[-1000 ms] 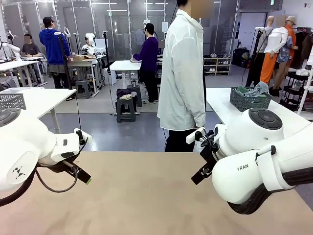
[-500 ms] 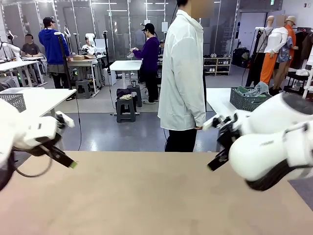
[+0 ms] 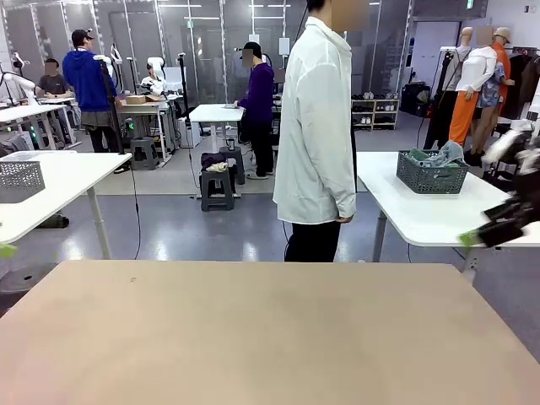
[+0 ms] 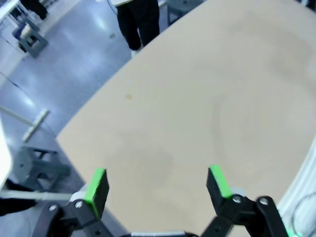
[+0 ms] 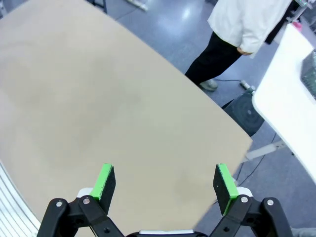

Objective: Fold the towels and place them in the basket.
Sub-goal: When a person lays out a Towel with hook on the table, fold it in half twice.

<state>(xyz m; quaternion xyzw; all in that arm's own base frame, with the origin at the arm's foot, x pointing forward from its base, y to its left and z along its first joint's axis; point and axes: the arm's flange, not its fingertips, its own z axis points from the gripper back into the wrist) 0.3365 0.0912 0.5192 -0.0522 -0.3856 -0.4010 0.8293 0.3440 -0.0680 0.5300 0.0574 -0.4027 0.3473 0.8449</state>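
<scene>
Two pairs of green-padded fingers, both released and spread wide, nothing held. Below the left fingers (image 4: 97, 190), bare tan bench (image 4: 197, 98), with its edge and grey floor just beyond. Below the right fingers (image 5: 104, 181), the same bench, with a person (image 5: 247, 19) in white coat and dark trousers past its far edge. Well beyond the right fingers, on a white bench (image 3: 405, 211), one dark mesh basket (image 3: 430, 179) with two crumpled towels (image 3: 445, 154) inside, greenish and grey-blue. Far beyond the left fingers, a second mesh basket (image 3: 18, 179) on another white bench.
</scene>
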